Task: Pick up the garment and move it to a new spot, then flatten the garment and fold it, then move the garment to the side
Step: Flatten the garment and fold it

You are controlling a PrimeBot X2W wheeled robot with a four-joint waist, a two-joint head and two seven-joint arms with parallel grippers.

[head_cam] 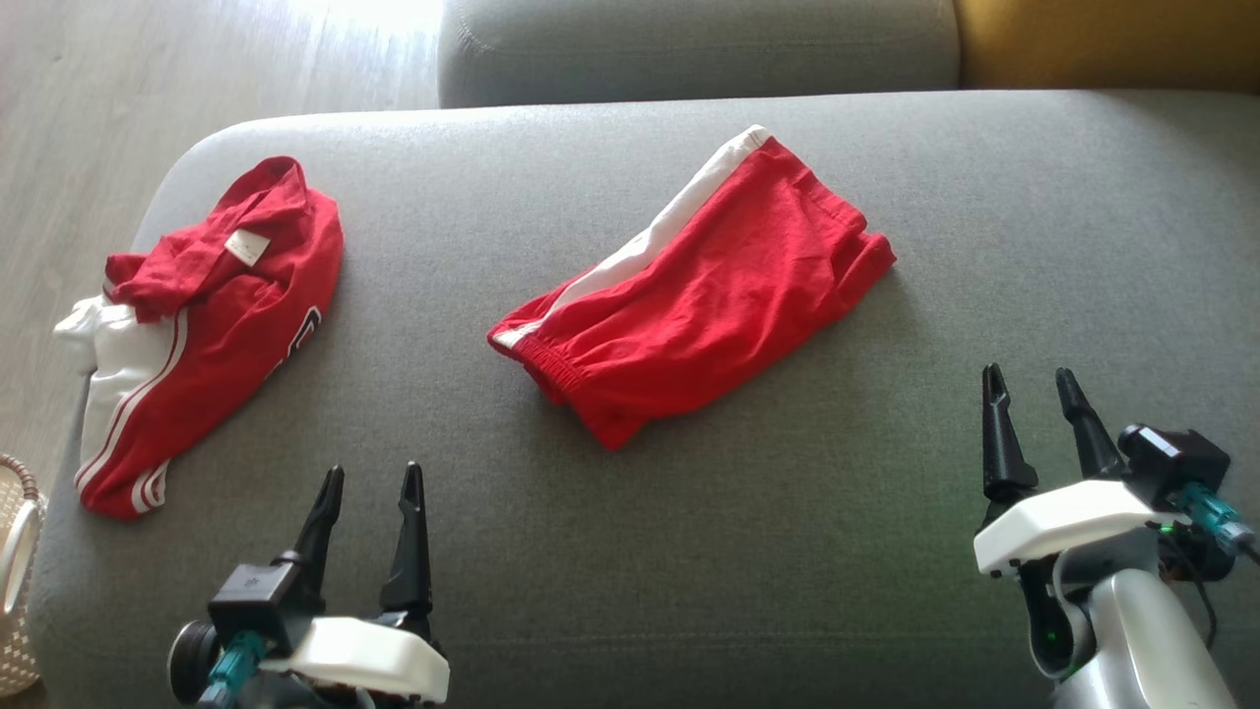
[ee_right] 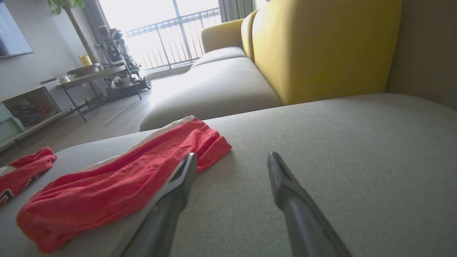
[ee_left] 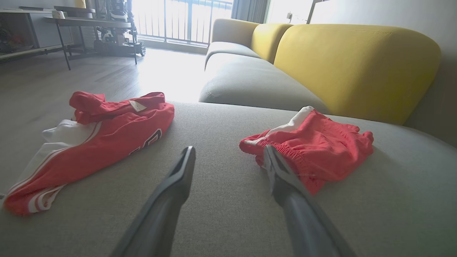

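Observation:
Red shorts (head_cam: pixel 699 295) with a white side stripe lie folded and fairly flat in the middle of the grey sofa seat (head_cam: pixel 787 551). A crumpled red and white jersey (head_cam: pixel 217 325) lies at the seat's left end. My left gripper (head_cam: pixel 373 473) is open near the front edge, between the two garments and touching neither. My right gripper (head_cam: pixel 1029 374) is open at the lower right, clear of the shorts. In the left wrist view, the left gripper (ee_left: pixel 228 148) points between the jersey (ee_left: pixel 96 142) and the shorts (ee_left: pixel 314 146). In the right wrist view, the right gripper (ee_right: pixel 231 154) sits just right of the shorts (ee_right: pixel 117 185).
A woven basket (head_cam: pixel 15 571) stands on the floor off the seat's left end. A second grey seat cushion (head_cam: pixel 689 49) and a yellow backrest (head_cam: pixel 1102 39) lie beyond. Bare grey fabric stretches right of the shorts. A table (ee_left: pixel 89 23) stands across the room.

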